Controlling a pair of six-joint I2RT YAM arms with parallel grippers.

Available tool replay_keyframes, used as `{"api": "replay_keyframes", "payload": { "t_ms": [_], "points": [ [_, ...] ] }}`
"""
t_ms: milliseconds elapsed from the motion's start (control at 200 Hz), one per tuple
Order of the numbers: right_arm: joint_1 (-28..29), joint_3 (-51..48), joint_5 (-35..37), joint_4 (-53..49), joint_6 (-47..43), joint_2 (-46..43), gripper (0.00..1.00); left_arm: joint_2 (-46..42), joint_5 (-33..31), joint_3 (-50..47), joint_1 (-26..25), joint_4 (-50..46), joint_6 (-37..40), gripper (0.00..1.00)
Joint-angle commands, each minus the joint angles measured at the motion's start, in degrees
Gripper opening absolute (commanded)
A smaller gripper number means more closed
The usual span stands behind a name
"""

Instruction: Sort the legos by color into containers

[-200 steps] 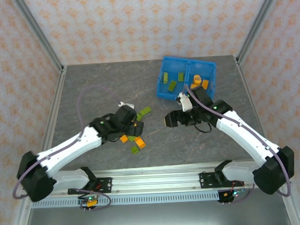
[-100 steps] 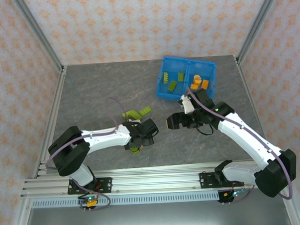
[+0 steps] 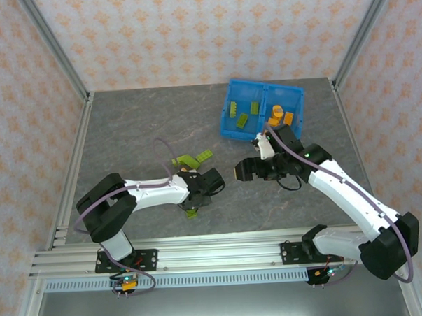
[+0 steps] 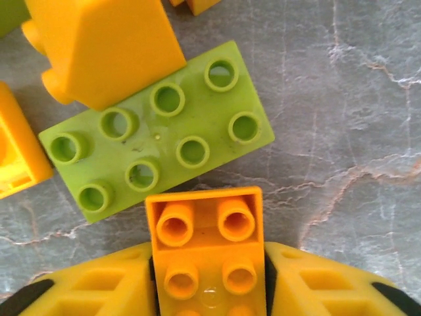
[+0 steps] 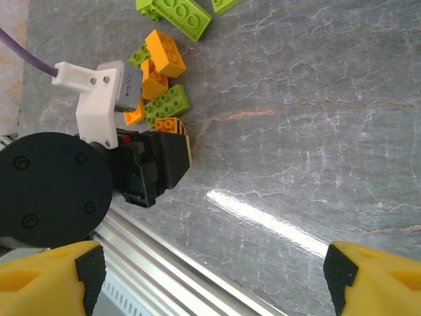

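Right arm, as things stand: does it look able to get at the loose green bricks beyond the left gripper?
Probably yes. The right gripper is open, with bare table between it and the green bricks. The left gripper, shut on an orange brick, sits close beside that path, so clearance looks tight.

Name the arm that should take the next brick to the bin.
Left: the left gripper is shut on an orange brick. The right gripper, though nearer the blue bin, is open and holds nothing.

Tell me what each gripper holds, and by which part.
Left gripper pinches an orange brick by its two opposite sides. Right gripper is open, holding nothing.
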Motion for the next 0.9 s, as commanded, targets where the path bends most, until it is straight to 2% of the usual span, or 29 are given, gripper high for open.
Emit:
{"api": "replay_keyframes", "payload": {
  "t_ms": [0, 130, 290, 365, 450, 566, 686, 816, 896],
  "points": [
    [0.02, -0.95, -2.83, -1.37, 0.97, -1.37, 0.87, -0.58, -0.8, -1.2, -0.65, 2.05, -0.81, 0.36],
    [0.0, -0.76, -2.45, -1.94, 1.46, -2.68, 0.87, -3.43, -2.15, 1.01, -0.86, 0.78, 1.56, 0.28],
    [0.03, 0.37, 1.09, -1.68, 3.27, -6.86, 0.87, -7.72, -6.2, 7.66, -1.28, -4.21, 6.24, 0.27],
    [0.0, 1.06, 5.34, -1.47, 4.52, -9.48, 0.87, -9.35, -8.45, 10.3, -1.22, -3.92, 8.96, 0.27],
    [0.05, 0.43, 13.96, -0.44, 6.89, -13.83, 0.87, -8.35, -9.64, 14.95, -1.3, 0.24, 14.22, 0.27],
    [0.0, -0.8, 27.3, -0.13, 9.86, -20.1, 0.88, -0.57, -10.38, 27.48, -1.21, 3.06, 20.91, 0.27],
    [0.04, -1.1, 36.38, -1.66, 12.53, -25.6, 0.9, 10.68, -12.29, 44.14, -1.19, 3.34, 27.53, 0.27],
    [0.05, -1.8, 40.52, -4.33, 15.02, -30.71, 0.9, 24.14, -12.32, 60.4, -0.04, 5.96, 33.6, 0.27],
    [0.01, -3.08, 40.91, -5.13, 16.52, -33.25, 0.91, 32.62, -9.95, 71.91, 0.82, 7.09, 37.99, 0.27]
  ]
}}
